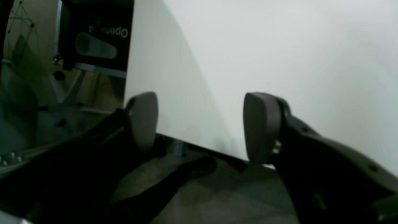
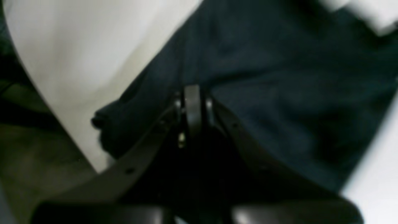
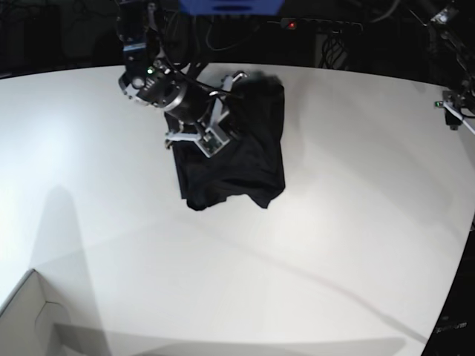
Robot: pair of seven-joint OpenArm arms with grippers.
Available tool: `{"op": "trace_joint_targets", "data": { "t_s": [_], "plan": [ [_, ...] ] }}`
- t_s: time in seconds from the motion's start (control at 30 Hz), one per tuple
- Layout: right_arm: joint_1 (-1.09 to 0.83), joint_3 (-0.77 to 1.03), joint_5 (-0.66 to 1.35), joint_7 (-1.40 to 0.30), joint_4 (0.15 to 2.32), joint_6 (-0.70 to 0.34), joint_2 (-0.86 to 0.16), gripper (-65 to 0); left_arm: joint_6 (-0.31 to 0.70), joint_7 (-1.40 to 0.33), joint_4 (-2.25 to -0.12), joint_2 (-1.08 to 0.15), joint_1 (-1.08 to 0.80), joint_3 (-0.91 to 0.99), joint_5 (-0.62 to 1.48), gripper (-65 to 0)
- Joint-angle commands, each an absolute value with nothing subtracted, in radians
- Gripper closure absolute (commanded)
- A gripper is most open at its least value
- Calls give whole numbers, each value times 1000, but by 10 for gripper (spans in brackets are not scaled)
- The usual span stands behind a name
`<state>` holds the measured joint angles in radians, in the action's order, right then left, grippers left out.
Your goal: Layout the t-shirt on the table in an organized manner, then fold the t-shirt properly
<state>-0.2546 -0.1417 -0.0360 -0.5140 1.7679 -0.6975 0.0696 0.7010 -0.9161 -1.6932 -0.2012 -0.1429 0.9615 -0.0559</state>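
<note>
One broad table (image 3: pixel 334 222) fills the base view, and most of it is bare: wide open room lies toward the near edge and to both sides of the shirt (image 3: pixel 237 159), less toward the far edge. The shirt sits as a dark, bunched heap in the far middle of the table, not yet spread; its long axis runs roughly from the far edge toward you, slightly slanted. A white box corner (image 3: pixel 30 319) stands well apart at the near edge, clear of any spreading path.

Your right gripper (image 2: pixel 192 105) is on the shirt at the heap's far side. Its jaws are together, and the wrist view shows dark cloth bunched around the tips; it appears to pinch a fold. A loose corner of cloth lies just beside it, near the curved table edge.

Your left gripper (image 1: pixel 199 124) is far from the shirt, near the table's edge. Its pads (image 1: pixel 261 127) stand wide apart with nothing between them, only white tabletop beyond. The right arm is therefore much the nearer; the left must cross open table to reach the heap's free side.
</note>
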Motion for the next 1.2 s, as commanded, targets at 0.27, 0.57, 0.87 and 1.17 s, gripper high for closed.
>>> {"op": "trace_joint_targets", "data": {
  "t_s": [0.27, 0.57, 0.87, 1.17],
  "plan": [
    [-85, -170, -12, -484, 1687, -698, 107, 0, 698, -901, -1716, -186, -145, 964, -51, -417],
    [153, -211, -8, -483, 1371, -698, 142, 0, 698, -901, -1716, -174, -179, 970, -56, -417],
    [257, -211, -8, -344, 1055, -698, 157, 0, 698, -901, -1715, -176, -219, 972, -51, -417],
    [163, -209, -8, -237, 1277, -698, 157, 0, 698, -901, -1716, -174, -222, 993, -50, -417]
  ]
}}
